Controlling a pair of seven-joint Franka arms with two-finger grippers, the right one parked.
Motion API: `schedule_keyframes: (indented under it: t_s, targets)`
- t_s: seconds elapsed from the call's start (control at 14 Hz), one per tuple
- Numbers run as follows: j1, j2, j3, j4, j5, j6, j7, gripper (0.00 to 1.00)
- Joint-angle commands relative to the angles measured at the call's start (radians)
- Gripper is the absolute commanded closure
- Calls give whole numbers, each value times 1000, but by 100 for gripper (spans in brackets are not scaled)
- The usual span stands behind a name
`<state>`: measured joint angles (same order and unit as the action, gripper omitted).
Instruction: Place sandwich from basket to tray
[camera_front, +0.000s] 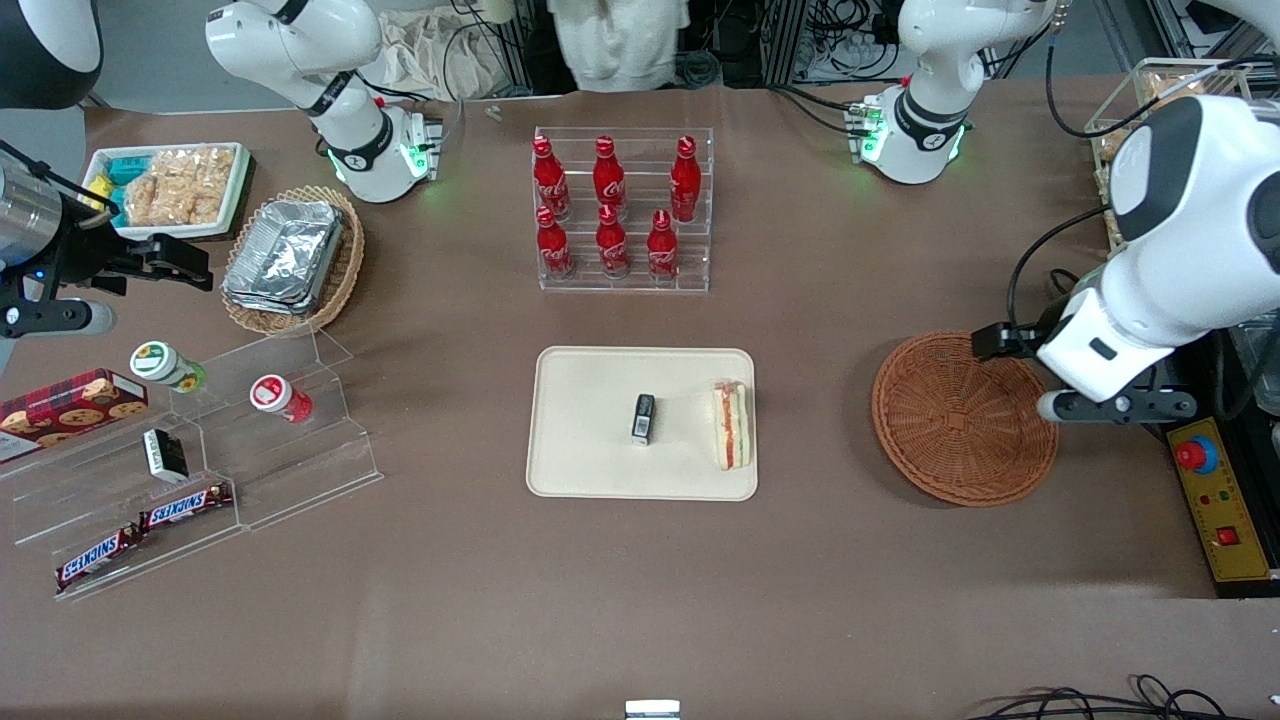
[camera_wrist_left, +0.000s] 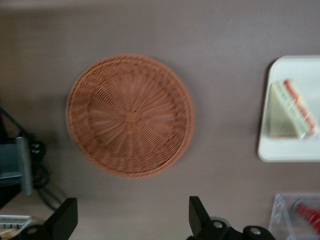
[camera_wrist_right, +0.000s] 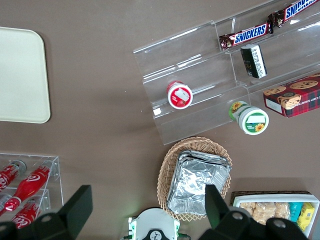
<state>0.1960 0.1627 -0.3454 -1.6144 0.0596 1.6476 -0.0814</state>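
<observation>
The sandwich (camera_front: 732, 424) (camera_wrist_left: 290, 111), a white-bread wedge with red and green layers, lies on the cream tray (camera_front: 600, 470) (camera_wrist_left: 285, 150), at the tray edge nearest the working arm. The round reddish-brown basket (camera_front: 964, 418) (camera_wrist_left: 130, 115) stands on the table beside the tray and holds nothing. My gripper (camera_front: 1000, 342) (camera_wrist_left: 132, 215) hangs above the basket's rim, on the side toward the working arm's end of the table. It is open, its fingers wide apart with only bare tablecloth showing between them.
A small black packet (camera_front: 643, 418) lies mid-tray. A clear rack of red bottles (camera_front: 622, 205) stands farther from the camera than the tray. A yellow control box with a red button (camera_front: 1210, 500) sits close beside the basket. Snack shelves (camera_front: 200, 450) and a foil-filled oval basket (camera_front: 290, 258) lie toward the parked arm's end.
</observation>
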Motion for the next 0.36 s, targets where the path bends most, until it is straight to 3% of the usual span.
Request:
schedule_keyframes:
  t_s: [0.0, 0.29]
  targets:
    - [-107, -61, 162, -38, -27, -34, 146, 0]
    - [-101, -9, 171, 63, -27, -58, 246, 0]
